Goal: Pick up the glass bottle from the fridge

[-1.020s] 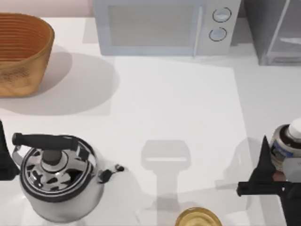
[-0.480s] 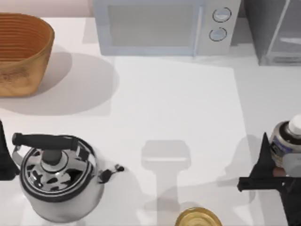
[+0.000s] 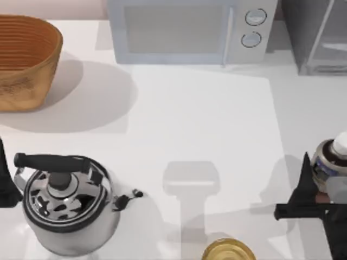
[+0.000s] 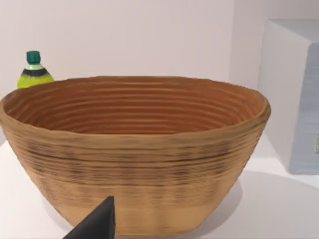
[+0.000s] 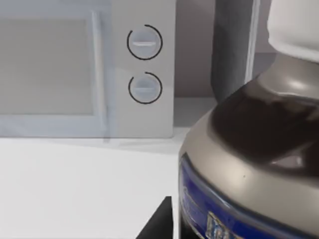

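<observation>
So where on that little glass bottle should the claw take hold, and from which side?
Best around the round body of the glass bottle, below the white cap. The bottle stands upright at the table's right edge, and the right claw sits at its near side, so a level approach from there suits; the narrow cap offers less to grip.

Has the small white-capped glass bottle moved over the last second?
Yes. The glass bottle drifted slightly toward the table's back edge, judged against the microwave.

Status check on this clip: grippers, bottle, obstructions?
Right gripper at table's right edge, shut on glass bottle. Bottle out of fridge. Left gripper parked at left edge beside kettle. No obstruction near the bottle.
</observation>
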`<action>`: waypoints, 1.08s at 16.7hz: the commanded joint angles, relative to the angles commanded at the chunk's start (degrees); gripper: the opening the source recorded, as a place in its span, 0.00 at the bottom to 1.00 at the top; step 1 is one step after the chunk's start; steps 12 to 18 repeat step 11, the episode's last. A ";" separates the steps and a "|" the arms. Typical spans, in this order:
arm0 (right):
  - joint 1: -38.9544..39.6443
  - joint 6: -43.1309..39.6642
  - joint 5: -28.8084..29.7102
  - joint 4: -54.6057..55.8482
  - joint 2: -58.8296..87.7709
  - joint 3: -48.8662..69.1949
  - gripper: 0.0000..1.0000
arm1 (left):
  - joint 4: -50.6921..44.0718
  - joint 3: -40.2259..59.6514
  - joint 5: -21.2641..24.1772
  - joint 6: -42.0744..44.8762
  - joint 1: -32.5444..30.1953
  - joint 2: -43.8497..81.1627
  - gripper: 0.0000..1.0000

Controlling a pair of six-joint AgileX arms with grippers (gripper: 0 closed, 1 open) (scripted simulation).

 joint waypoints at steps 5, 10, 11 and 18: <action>0.00 0.00 0.00 0.00 0.00 0.00 0.98 | 0.00 0.00 0.00 0.00 0.00 0.00 1.00; 0.00 0.00 0.00 0.00 0.00 0.00 1.00 | 0.00 0.00 0.00 0.00 0.00 0.00 1.00; 0.00 0.00 0.00 0.00 0.00 0.00 1.00 | 0.00 0.00 0.00 0.00 0.00 0.00 1.00; 0.00 0.00 0.00 0.00 0.00 0.00 1.00 | 0.00 0.00 0.00 0.00 0.00 0.00 1.00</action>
